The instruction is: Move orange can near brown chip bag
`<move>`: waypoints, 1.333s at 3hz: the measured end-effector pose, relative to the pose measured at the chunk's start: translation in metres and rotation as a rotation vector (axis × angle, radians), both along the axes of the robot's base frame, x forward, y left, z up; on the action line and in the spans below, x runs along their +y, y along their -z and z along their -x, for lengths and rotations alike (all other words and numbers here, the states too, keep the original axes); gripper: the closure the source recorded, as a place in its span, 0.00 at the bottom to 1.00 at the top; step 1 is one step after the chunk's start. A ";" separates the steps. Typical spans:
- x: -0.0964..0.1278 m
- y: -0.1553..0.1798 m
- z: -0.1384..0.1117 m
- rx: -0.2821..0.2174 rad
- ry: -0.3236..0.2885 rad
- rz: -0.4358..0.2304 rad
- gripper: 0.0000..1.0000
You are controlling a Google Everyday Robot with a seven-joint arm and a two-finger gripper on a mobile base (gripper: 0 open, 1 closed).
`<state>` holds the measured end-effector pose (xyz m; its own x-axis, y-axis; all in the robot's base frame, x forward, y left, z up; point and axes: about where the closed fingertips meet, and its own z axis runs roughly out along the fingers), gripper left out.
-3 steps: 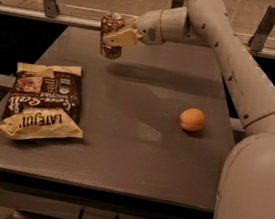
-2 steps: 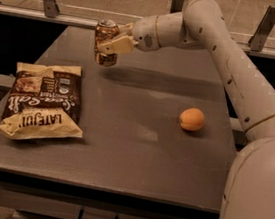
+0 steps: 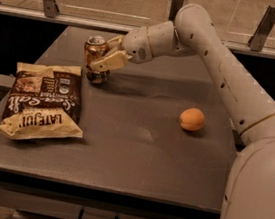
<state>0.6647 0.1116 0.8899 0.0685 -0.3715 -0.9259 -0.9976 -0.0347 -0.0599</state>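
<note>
Orange can (image 3: 95, 48), upright, in the robot's opening hand (image 3: 100, 62), on the counter (image 3: 137, 147), just beside the brown chip bag (image 3: 42, 101). Placing step; next, probably draw the hand back.

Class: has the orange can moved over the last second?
Yes. In the gripper, the orange can came down and left, closer to the brown chip bag.

Dim, warm light comes from overhead, and soft shadows lie on the table (image 3: 137, 152) beside the bag (image 3: 42, 101) and fruit (image 3: 192, 119). At upper left the gripper (image 3: 100, 62) opens around the can (image 3: 96, 49), whose top glints faintly.
</note>
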 end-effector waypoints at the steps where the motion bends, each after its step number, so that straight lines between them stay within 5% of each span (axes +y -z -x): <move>1: 0.010 0.012 0.020 0.001 -0.093 0.012 0.38; 3: 0.021 0.023 0.039 -0.002 -0.174 0.018 0.00; 4: 0.014 0.020 0.036 -0.026 -0.160 0.027 0.00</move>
